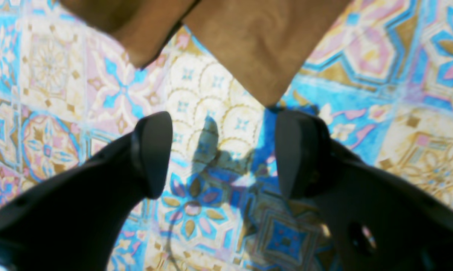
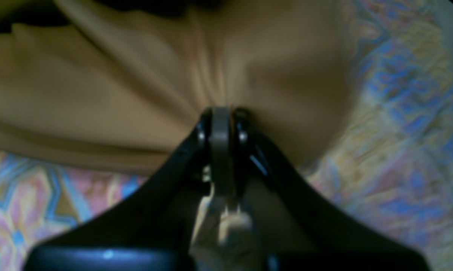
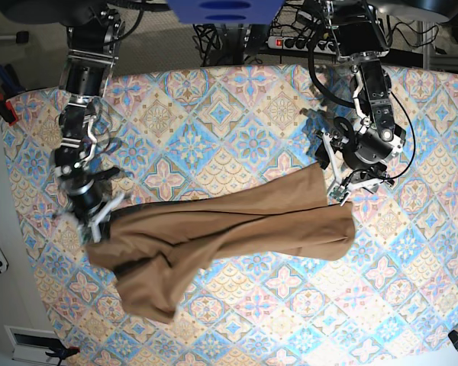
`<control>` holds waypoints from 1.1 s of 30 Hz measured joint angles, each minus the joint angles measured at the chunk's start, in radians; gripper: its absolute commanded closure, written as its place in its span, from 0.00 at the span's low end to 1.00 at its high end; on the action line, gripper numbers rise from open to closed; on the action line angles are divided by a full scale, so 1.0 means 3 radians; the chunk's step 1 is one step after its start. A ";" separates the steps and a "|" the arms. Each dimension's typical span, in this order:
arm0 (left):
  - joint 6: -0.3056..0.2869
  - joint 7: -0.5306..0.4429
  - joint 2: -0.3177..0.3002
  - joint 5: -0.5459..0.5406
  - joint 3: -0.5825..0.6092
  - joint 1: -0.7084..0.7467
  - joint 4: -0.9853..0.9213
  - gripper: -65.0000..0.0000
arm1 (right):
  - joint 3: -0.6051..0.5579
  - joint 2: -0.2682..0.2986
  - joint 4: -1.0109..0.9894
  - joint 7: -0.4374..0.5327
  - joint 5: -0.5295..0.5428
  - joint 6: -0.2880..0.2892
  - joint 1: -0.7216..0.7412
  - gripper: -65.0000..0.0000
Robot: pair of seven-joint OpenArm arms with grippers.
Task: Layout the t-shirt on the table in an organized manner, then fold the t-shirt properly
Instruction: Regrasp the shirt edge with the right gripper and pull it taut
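The table, covered in a pastel tile-pattern cloth, filled the base view, with cabling and a power strip on the floor beyond its far edge. The t-shirt lay across the middle of the table as a long, bunched and twisted band, one lobe sagging toward the near edge. It was neither spread flat nor folded. The right gripper sat at the end of the cloth on this view's left side, and the left gripper stood just beside the opposite end.

In the left wrist view, the left gripper had its jaws spread wide with nothing between them. Only patterned table showed in the gap. Two corners of tan fabric lay just ahead of the fingertips, the nearer corner close to one fingertip. Contact could not be confirmed.

In the right wrist view, which was soft and dim, the right gripper had its jaws pressed together on a pinch of the t-shirt, with creases radiating from the clamp point. A pale shape below the jaws was possibly the neck tag, though the blur prevents certainty.

Assessment: the task stood at an early stage. One end was secured, and the other end was not yet gripped. Flattening the garment, squaring the sleeves and all folds remained outstanding.
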 measured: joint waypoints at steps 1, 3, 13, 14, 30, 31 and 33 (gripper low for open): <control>-0.0010 0.0005 -0.0001 -0.0005 0.0000 0.0003 0.0000 0.39 | 0.0019 -0.0013 0.0197 0.0074 0.0055 -0.0008 0.0004 1.00; -0.0005 0.0005 -0.0003 -0.0004 -0.0001 0.0004 -0.0018 0.39 | 0.0098 -0.0104 0.0542 0.0184 0.0103 -0.0014 -0.0100 1.00; 0.0000 0.0014 -0.0006 0.0010 0.0061 -0.0003 -0.0203 0.39 | 0.0380 -0.0312 0.1246 0.0085 0.0078 -0.0011 -0.0924 1.00; 0.0014 0.0014 -0.0024 0.0038 0.0140 -0.0004 -0.0211 0.38 | 0.0376 -0.0323 0.1239 0.0067 0.0076 0.0010 -0.0924 1.00; 0.0003 -0.0374 0.0323 -0.1033 -0.0228 -0.0017 -0.0345 0.38 | 0.0365 -0.0318 0.1022 -0.0001 0.0051 -0.0011 -0.0978 1.00; 0.0010 -0.0338 0.0312 -0.1176 -0.0378 -0.0018 -0.0468 0.38 | 0.0365 -0.0318 0.1022 -0.0001 0.0051 -0.0011 -0.0973 1.00; 0.0038 -0.0327 0.0284 -0.1345 -0.0577 -0.0023 -0.0688 0.38 | 0.0365 -0.0319 0.1017 0.0024 0.0053 -0.0011 -0.0966 1.00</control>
